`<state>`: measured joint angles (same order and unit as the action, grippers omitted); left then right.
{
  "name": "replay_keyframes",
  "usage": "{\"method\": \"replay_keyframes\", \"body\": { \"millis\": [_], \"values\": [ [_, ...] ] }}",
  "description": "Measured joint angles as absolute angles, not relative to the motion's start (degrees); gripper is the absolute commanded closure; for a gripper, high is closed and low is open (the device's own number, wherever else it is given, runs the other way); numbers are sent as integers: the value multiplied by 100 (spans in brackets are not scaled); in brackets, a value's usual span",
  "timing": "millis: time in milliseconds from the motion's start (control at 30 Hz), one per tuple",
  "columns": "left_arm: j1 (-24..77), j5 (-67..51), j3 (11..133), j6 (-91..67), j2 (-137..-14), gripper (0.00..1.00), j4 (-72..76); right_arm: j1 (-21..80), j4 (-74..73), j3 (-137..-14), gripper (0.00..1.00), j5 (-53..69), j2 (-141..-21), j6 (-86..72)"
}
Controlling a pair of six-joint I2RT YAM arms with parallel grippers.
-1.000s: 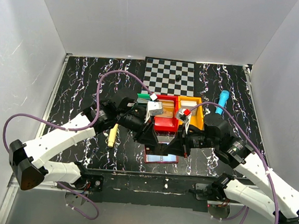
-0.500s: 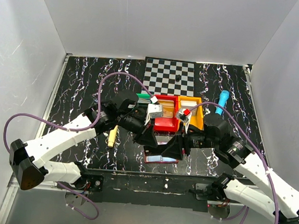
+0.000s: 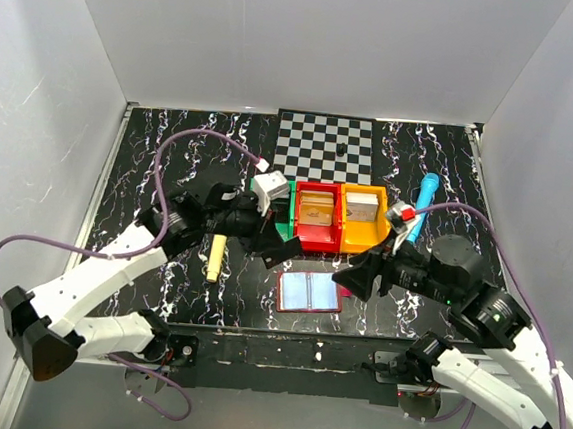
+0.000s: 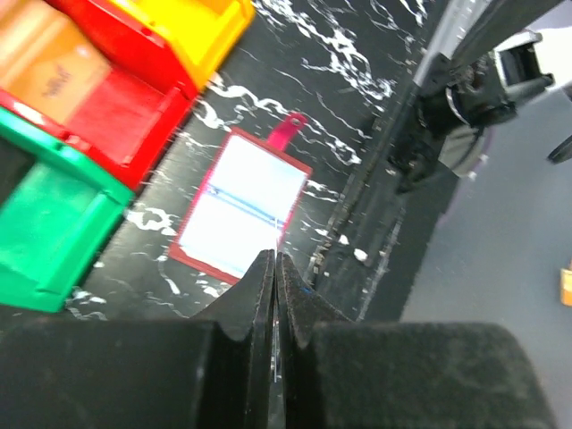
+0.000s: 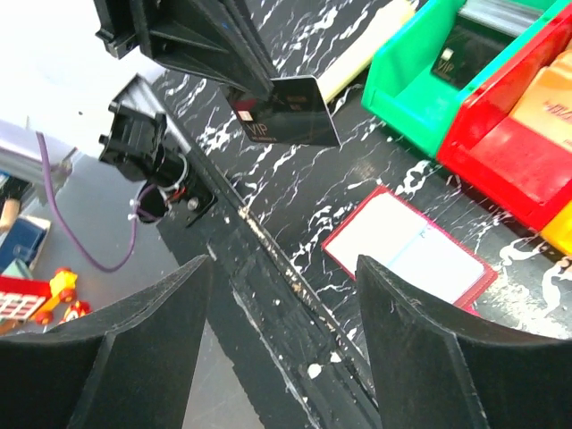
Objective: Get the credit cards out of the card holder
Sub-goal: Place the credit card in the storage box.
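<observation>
The left hand (image 4: 273, 268), pinched tight on a dark card (image 5: 288, 112), has drawn sideways away from the right hand, high above the table, and the right hand (image 5: 281, 268) has sprung wide and empty, so one card looks extracted.

card holder (image 3: 310, 291) on table (image 3: 151, 153) — bins (image 3: 316, 239) just behind, checkerboard (image 3: 324, 148) farther back

Looks like a robotics lab cell: white panels (image 3: 312, 36) are walling in the table (image 3: 172, 144), two arms (image 3: 90, 283) sitting at its near edge.
</observation>
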<state>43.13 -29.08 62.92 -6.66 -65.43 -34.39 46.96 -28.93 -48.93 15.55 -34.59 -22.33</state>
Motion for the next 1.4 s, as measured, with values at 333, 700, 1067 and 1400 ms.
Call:
{"method": "replay_keyframes", "body": {
  "millis": [333,700,1067,1400],
  "values": [
    [4091,-1743,5843,1166,-6020,100,-2912,4696,-2576,-4270,39,1020,-2880,-2523],
    [2576,-3511,5933,3986,-7131,100,-2731,4696,-1865,-3533,41,1431,-2250,-2303],
    [2453,-4574,6340,5572,-8377,100,-3105,4696,-1804,-3577,41,2261,-2436,-1605],
    [2373,-4543,6602,6027,-9345,100,-3188,4696,-1594,-3426,42,2456,-2600,-1662]
  ]
}}
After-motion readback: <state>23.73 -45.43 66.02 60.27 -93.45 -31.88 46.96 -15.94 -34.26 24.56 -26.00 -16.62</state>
